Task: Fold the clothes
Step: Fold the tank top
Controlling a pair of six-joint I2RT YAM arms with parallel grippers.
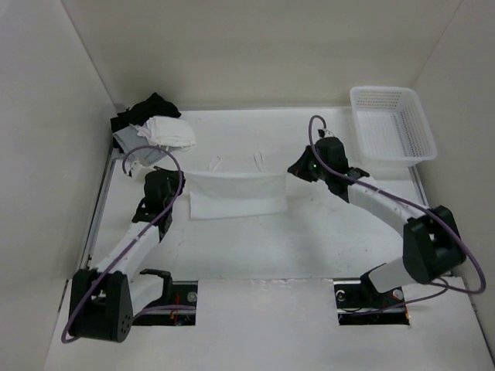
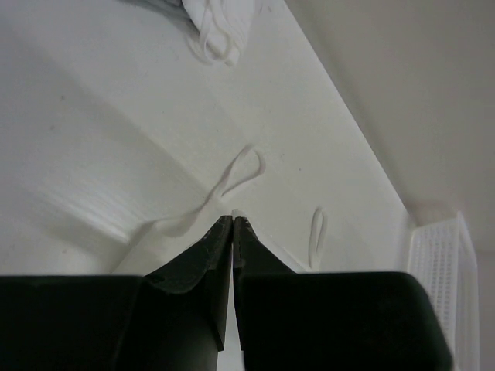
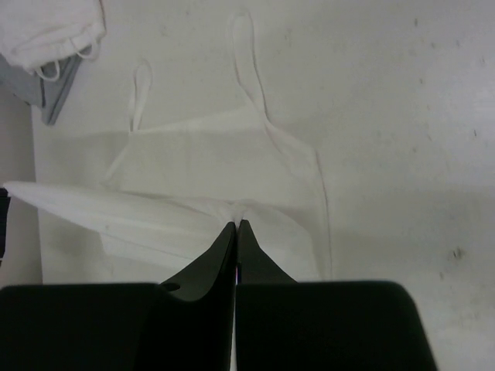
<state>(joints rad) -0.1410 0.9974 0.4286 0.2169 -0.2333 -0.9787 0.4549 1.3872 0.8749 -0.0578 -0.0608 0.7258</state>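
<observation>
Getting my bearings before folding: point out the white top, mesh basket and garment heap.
white top [image 1: 236,195]: top view, body centre.
mesh basket [image 1: 421,124]: top view, right wall.
garment heap [image 1: 166,133]: top view, white garment.

The right tool [image 3: 235,226] pinches a raised fold of the white top [image 3: 216,154]; both straps [image 3: 249,69] lie beyond on the desk [image 3: 402,116].

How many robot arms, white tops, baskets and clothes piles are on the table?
Robot arms: 2, the left arm and the right arm
white top: 1
basket: 1
pile of clothes: 1
Total: 5
</observation>
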